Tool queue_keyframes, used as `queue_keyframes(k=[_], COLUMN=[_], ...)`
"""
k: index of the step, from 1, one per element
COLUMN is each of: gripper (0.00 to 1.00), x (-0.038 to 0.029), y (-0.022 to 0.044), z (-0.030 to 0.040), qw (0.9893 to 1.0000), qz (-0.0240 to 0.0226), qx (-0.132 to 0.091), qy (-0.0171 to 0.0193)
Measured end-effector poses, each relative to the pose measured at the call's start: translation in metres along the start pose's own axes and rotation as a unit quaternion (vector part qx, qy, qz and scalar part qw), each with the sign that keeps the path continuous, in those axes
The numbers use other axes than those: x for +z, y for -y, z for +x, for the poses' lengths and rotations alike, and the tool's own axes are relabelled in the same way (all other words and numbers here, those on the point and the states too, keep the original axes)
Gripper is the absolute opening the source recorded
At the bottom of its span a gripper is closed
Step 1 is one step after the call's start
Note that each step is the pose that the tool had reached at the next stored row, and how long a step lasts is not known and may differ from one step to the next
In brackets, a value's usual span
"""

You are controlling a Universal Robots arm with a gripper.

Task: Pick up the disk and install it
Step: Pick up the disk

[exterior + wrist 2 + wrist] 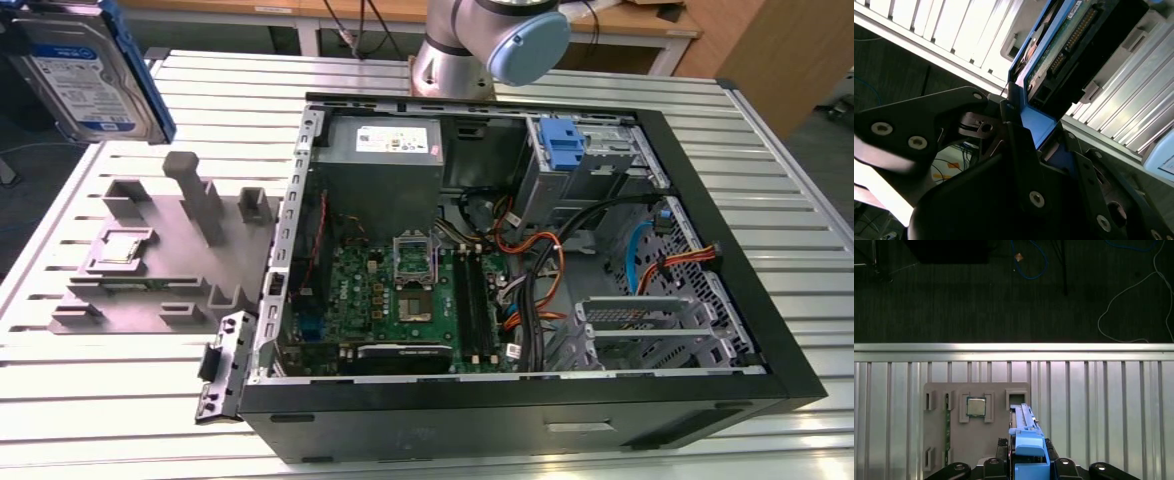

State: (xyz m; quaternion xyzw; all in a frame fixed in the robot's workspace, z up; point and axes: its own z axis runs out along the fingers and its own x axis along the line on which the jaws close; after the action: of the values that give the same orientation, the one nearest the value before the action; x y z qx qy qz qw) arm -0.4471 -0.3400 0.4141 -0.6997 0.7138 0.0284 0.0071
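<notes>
Your gripper [1029,467] is clenched on the disk [1026,440]. In the first wrist view its dark links flank the blue rail [1030,447], and the disk runs edge-on away from the camera. In the second wrist view the gripper [1029,130] closes on the same blue rail [1036,122]. The disk [1074,40] shows its circuit side and connector row beyond it.

In the exterior view the disk [74,75] sits in the upper left of the frame. It is upright and slightly tilted, with its white-and-blue label facing the camera and a blue rail [147,70] down its edge. It is in the air, touching neither the counter [774,180] nor the grey fixture [147,290] lower in the frame. It is well apart from the open case [694,395].

Arm pose: the arm [487,40] shows at the top centre of the exterior view, behind the case, as a grey column with a blue-capped joint. The first wrist view looks straight down on the fixture [954,440] and on the slatted counter [1104,410]. The dark floor [1004,300] lies beyond the counter's edge.

Surroundings: a small square chip [120,245] lies in a recess of the fixture; the first wrist view shows the chip [975,406] near the disk's far end but apart from it. Inside the case, a blue latch [565,145] stands at the upper bay and the green board [400,290] lies on the case floor. The disk is not in the case.
</notes>
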Motion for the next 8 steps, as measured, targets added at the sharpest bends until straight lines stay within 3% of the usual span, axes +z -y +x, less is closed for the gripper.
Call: queue_keyframes(k=[8], gripper=[0.37], x=[-0.0016], y=[0.0], z=[-0.0001], qw=[1.0], qz=[0.0], qx=[0.0], qy=[0.0])
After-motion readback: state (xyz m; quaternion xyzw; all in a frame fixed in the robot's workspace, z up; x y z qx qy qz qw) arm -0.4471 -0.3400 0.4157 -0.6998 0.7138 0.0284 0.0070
